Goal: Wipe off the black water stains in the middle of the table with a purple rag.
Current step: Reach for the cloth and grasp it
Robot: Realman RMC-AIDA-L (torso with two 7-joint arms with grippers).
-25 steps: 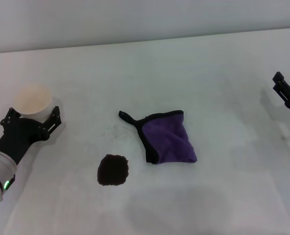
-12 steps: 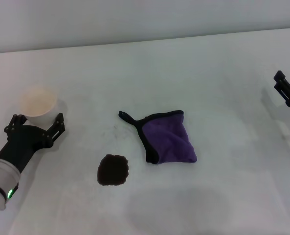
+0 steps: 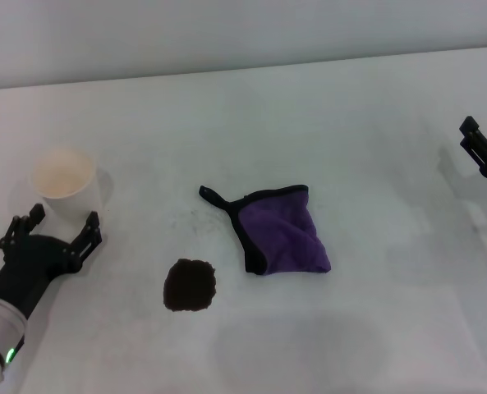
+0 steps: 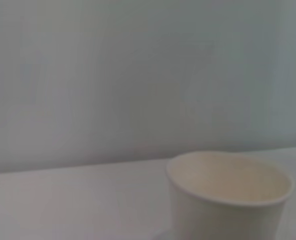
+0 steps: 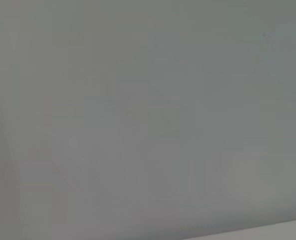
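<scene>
The purple rag lies crumpled in the middle of the white table, its black loop pointing left. Just left of and nearer than it sits the black water stain, a round dark blotch. My left gripper is at the left edge, open, its fingers spread just short of a white paper cup and not touching it. The cup fills the left wrist view's lower right. My right gripper rests at the far right edge, only partly in view.
Faint grey speckles dot the table between the cup and the rag. A pale wall runs along the table's far edge. The right wrist view shows only blank grey wall.
My left gripper has drawn back toward me, leaving the cup standing. The right gripper, rag and stain have not moved.
</scene>
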